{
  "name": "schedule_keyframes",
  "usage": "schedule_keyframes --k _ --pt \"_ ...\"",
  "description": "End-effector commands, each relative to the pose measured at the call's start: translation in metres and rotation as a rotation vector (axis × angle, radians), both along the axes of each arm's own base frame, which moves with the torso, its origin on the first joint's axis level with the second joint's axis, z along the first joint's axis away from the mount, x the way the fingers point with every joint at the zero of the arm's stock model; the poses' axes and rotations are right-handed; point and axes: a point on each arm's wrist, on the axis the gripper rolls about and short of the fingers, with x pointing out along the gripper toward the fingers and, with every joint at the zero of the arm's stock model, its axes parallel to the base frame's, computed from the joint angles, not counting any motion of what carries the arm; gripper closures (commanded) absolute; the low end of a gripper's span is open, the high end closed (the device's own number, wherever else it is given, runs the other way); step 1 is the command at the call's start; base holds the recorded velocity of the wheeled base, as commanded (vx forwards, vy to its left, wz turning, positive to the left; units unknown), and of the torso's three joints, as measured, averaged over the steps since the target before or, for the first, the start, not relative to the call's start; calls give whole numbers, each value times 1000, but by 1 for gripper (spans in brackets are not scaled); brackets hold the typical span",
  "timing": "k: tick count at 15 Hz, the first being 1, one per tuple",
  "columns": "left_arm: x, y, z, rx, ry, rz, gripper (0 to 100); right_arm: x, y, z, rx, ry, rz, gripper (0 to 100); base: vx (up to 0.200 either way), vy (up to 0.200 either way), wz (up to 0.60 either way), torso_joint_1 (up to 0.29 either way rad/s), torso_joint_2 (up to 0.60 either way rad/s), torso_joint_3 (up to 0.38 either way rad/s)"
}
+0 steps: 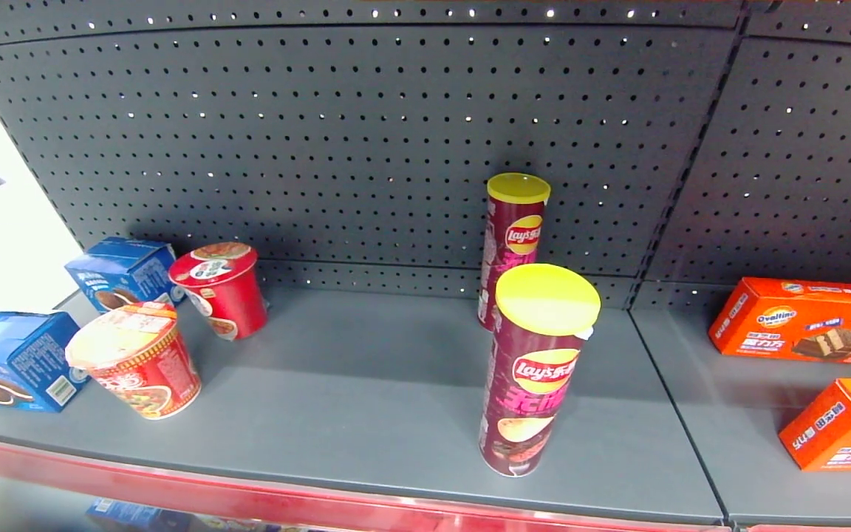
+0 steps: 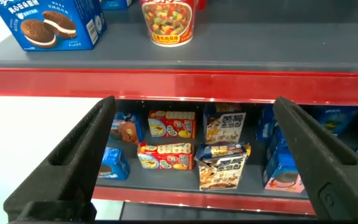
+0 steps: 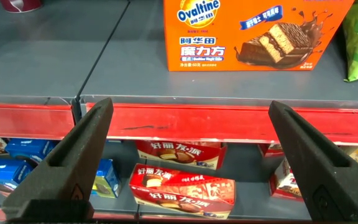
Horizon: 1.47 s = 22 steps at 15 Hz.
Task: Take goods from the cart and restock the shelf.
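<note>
We hold the left pincer (image 2: 194, 106) and right pincer (image 3: 189, 106) spread and empty before the red lip (image 2: 229, 84) of the shelf (image 1: 366, 391), presumably ready to fetch more goods; noodle cup (image 2: 166, 22) ahead of the left, orange wafer box (image 3: 253, 34) ahead of the right, crisp tubes (image 1: 536, 369) standing beyond and between them.

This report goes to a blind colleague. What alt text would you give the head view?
Two tall purple crisp cans with yellow lids stand upright on a grey shelf, one behind the other. To the left sit two red noodle cups and two blue biscuit boxes; to the right, two orange boxes.
</note>
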Motion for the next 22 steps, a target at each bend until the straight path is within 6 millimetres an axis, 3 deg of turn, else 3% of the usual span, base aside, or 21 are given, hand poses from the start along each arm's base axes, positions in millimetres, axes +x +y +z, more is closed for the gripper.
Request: schedule_keyframes --k 1,4,22 --pt "0 0 0 0 -6 0 0 0 0 0 -1 2 2 0 0 0 0 0 0 0" --pt "0 0 0 1 -6 0 0 0 0 0 -4 2 6 0 0 0 -600 1 1 2" --pt "0 0 0 1 -6 0 0 0 0 0 -6 2 8 0 0 11 0 0 0 0"
